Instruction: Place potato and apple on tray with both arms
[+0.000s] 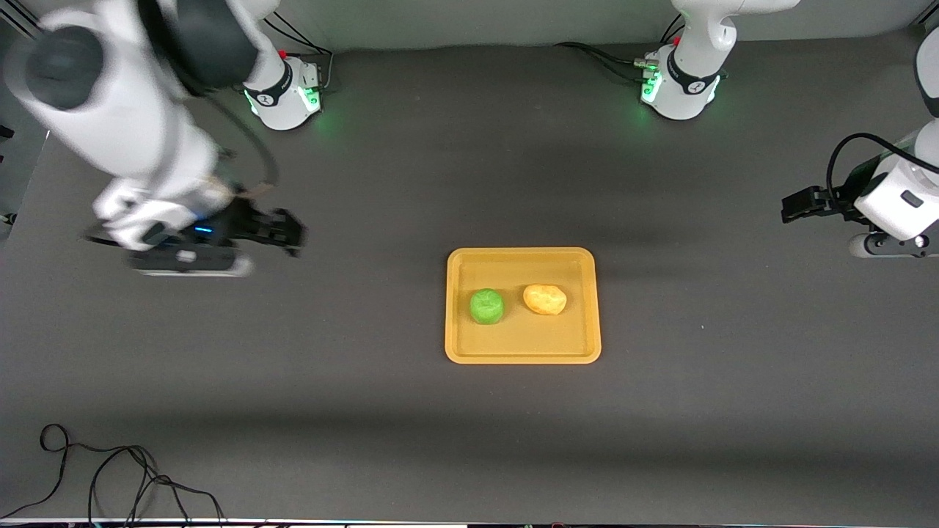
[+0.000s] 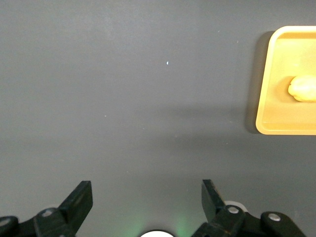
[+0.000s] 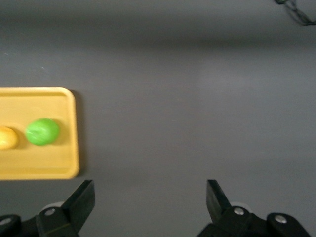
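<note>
The orange-yellow tray [image 1: 522,352] lies mid-table. On it the green apple [image 1: 486,306] sits beside the yellow-orange potato [image 1: 544,299], the apple toward the right arm's end. My left gripper [image 1: 796,205] is open and empty, over bare table at the left arm's end, well away from the tray. My right gripper [image 1: 290,231] is open and empty, over bare table at the right arm's end. The left wrist view shows the tray's rim [image 2: 261,98] and part of the potato [image 2: 302,89]. The right wrist view shows the tray [image 3: 49,170], the apple [image 3: 42,132] and the potato's edge [image 3: 7,138].
A dark grey mat [image 1: 367,403] covers the table. A loose black cable [image 1: 110,477] lies at the table's edge nearest the front camera, toward the right arm's end. The two green-lit bases [image 1: 290,92] [image 1: 678,88] stand along the edge farthest from the front camera.
</note>
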